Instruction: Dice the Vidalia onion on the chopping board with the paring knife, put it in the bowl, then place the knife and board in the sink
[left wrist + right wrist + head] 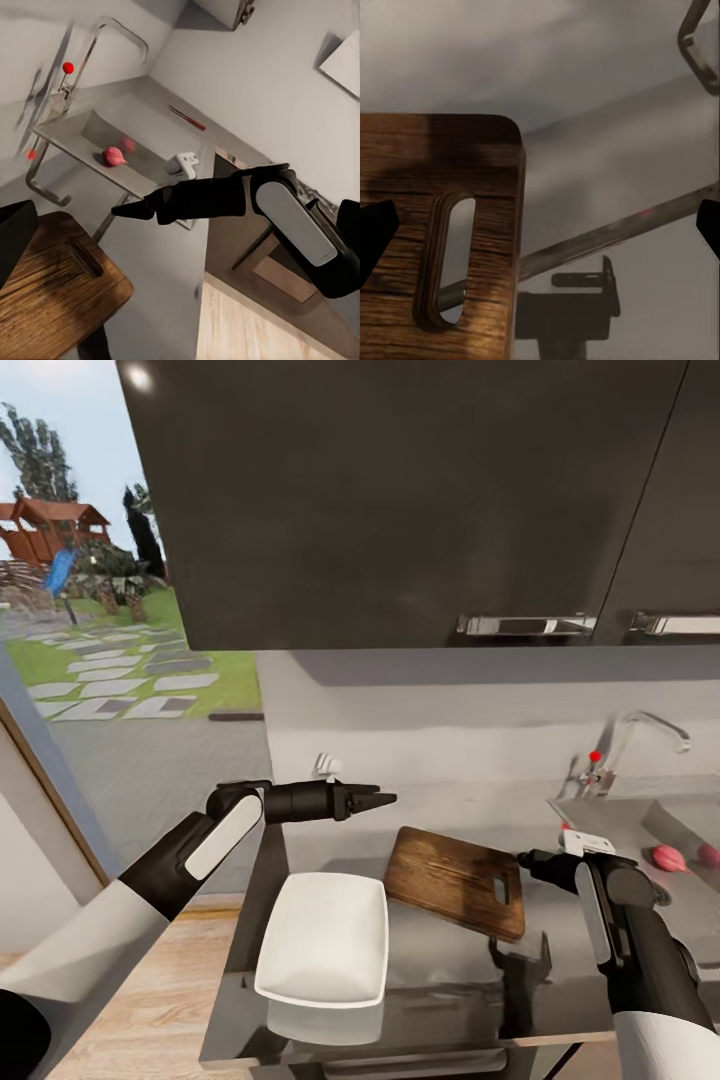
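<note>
Nearest, the bowl [325,940] sits on the countertop [450,980], the chopping board [458,880] just behind it. The right gripper [524,857], jaws apparently apart, hovers at the board's slot end; the left gripper [385,798] looks open and empty. Farther off, the onion [668,857] lies in the sink [610,820]. Risk: reaching across could nudge the board.

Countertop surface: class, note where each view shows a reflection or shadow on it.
Head view: the glossy countertop mirrors the bowl and the right arm. Right wrist view: a dark gripper-shaped reflection or shadow lies beside the chopping board. Left wrist view: the onion casts a faint pink reflection on the sink wall.
</note>
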Robot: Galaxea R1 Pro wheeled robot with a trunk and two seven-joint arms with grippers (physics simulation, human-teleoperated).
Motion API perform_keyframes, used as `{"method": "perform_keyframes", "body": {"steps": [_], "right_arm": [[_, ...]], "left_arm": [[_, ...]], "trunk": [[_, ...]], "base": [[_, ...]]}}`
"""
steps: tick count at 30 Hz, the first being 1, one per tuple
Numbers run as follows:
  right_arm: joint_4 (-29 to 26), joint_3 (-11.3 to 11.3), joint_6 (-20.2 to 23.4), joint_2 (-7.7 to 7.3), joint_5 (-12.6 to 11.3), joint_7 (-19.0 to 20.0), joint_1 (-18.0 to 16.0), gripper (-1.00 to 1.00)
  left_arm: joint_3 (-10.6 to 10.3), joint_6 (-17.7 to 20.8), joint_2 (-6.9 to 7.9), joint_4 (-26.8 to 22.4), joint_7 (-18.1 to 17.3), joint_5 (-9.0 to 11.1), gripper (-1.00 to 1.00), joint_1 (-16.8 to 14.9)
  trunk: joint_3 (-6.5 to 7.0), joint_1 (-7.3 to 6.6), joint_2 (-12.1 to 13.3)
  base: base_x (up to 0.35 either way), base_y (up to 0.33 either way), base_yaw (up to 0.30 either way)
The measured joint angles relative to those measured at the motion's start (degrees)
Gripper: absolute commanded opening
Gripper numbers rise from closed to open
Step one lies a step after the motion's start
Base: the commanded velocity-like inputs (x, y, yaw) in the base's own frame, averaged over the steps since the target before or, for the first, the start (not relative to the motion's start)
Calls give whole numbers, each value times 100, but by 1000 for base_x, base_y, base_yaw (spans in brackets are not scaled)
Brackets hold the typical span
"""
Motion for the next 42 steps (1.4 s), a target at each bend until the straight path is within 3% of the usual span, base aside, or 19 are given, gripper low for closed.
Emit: {"method": "perform_keyframes", "body": {"steps": [42], "right_arm": [[143, 0, -174, 9, 0, 1, 0, 100]], "left_arm": [[1, 0, -7, 52, -7, 1, 100, 0]], "trunk": [[-364, 0, 0]], "base": [[0, -1, 0]]}}
